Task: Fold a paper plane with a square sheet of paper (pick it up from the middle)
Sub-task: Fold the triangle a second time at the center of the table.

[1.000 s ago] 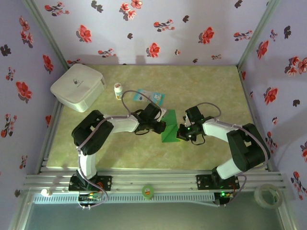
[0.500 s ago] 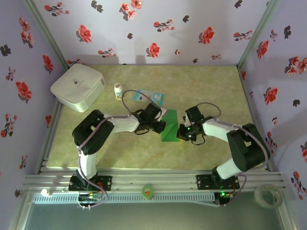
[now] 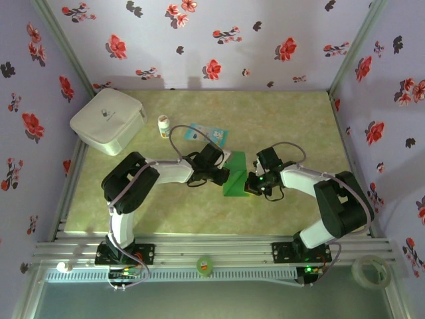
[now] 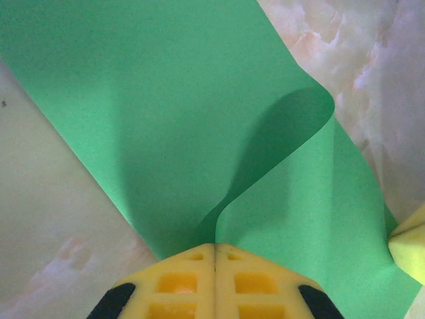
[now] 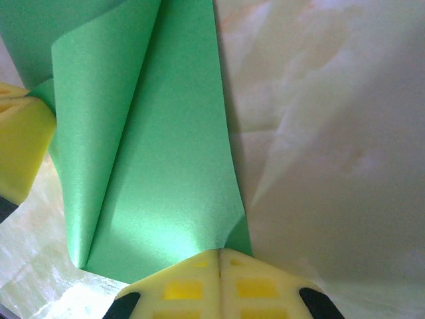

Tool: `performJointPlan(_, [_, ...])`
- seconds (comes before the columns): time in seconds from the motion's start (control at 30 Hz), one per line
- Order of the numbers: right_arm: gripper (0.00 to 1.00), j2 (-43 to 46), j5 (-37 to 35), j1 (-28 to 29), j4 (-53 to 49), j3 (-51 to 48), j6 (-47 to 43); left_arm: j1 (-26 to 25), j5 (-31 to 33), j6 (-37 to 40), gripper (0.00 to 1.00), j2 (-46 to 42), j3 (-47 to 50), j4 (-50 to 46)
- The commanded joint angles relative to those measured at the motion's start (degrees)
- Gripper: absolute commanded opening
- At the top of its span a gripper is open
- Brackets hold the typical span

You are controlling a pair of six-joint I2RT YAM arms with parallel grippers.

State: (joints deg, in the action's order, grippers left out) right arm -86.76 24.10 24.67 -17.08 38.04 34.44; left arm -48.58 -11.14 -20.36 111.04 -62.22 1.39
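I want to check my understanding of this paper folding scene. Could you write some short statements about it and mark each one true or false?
1. The left tool and the right tool are both shut on the green sheet of paper. True.
2. The sheet lies flat on the table. False: it is bent, with one part curling over the rest.
3. The blue-and-white packet lies on top of the sheet. False: it lies on the table beyond the sheet, toward the far wall.
4. A white box sits at the far left corner of the table. True.
5. A small white bottle stands between the box and the packet. True.
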Motion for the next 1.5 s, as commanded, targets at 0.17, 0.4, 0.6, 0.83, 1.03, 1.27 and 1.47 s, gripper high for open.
performJointPlan(0.17, [0.0, -1.64, -3.49, 0.21, -4.18, -0.04, -1.14, -0.3, -0.03, 1.94, 0.0, -0.61, -0.89, -0.99])
performJointPlan(0.4, [0.0, -1.45, -3.81, 0.21, -4.6, 0.11, -1.28, -0.29, -0.17, 3.13, 0.0, -1.19, -0.54, -0.06])
performJointPlan(0.6, [0.0, -1.51, -3.86, 0.21, -4.48, -0.08, -1.27, -0.29, -0.99, 2.4, 0.0, -1.15, -0.04, 1.35])
performJointPlan(0.83, [0.0, -1.48, -3.88, 0.23, -4.39, -0.21, -1.06, -0.29, -1.78, 0.94, 0.0, -0.83, 0.62, 2.78])
performJointPlan(1.03, [0.0, -1.61, -3.89, 0.25, -4.49, -0.12, -1.1, 0.4, -1.52, 0.58, 0.0, 0.07, 0.21, 1.72])
performJointPlan(1.27, [0.0, -1.58, -3.91, 0.21, -4.45, -0.07, -1.1, 0.51, -1.0, 0.76, 0.0, 1.8, -1.39, -0.3])
performJointPlan(1.47, [0.0, -1.4, -3.9, 0.25, -4.28, 0.01, -1.02, 0.76, 0.55, 0.5, 0.0, 1.46, -0.2, -0.77])
